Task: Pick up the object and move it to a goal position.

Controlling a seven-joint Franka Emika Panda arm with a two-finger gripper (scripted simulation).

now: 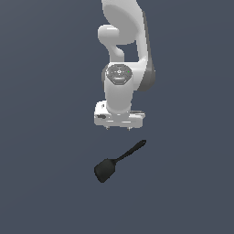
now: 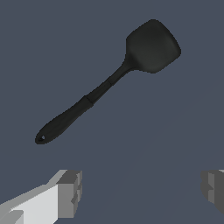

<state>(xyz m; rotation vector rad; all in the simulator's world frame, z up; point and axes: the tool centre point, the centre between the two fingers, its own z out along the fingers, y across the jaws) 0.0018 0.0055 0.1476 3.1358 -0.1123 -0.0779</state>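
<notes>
The gripper point(image 1: 118, 128) points straight down with its jaws spread wide and nothing between them — in the wrist view the two grey fingertips point(image 2: 70, 192) stand far apart over bare floor. The black spatula point(image 1: 118, 162) lies flat just beyond the fingertips, untouched — its handle end nearer the gripper, its rounded-square blade point(image 2: 152, 46) farther away.
</notes>
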